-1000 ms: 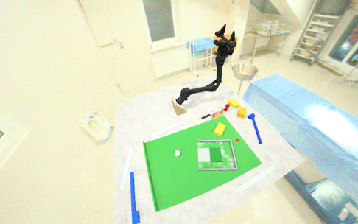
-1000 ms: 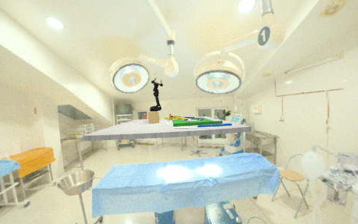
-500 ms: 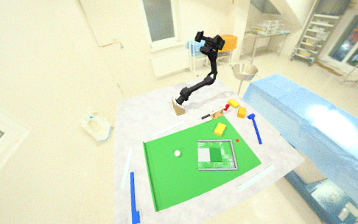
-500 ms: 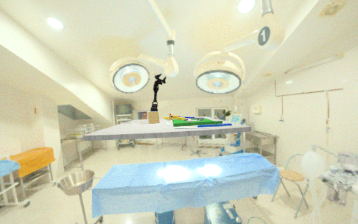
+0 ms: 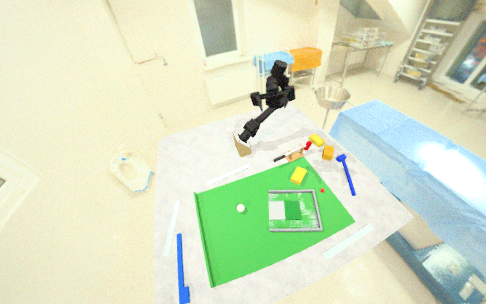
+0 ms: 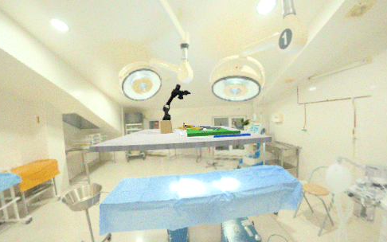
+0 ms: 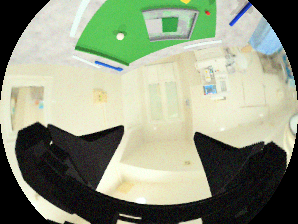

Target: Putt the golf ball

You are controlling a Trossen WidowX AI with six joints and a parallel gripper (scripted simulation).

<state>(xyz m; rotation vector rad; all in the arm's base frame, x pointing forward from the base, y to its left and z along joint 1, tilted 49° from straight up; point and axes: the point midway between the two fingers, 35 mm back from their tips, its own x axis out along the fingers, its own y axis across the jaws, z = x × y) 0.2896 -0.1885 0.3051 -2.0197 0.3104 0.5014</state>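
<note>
The red putter, with its red head, thin shaft and black grip, lies beside the mat's back edge, over a tan block. The white golf ball sits on the green mat, left of the grey-walled enclosure. Inside it are a pale ramp-like panel and a dark green square. My gripper is open and empty, high above the table's back, far from putter and ball.
A yellow block lies on the mat's back part. Another yellow piece and an orange block are near the putter's head. A blue club lies right, a blue bar front left. A red cube is right of the enclosure.
</note>
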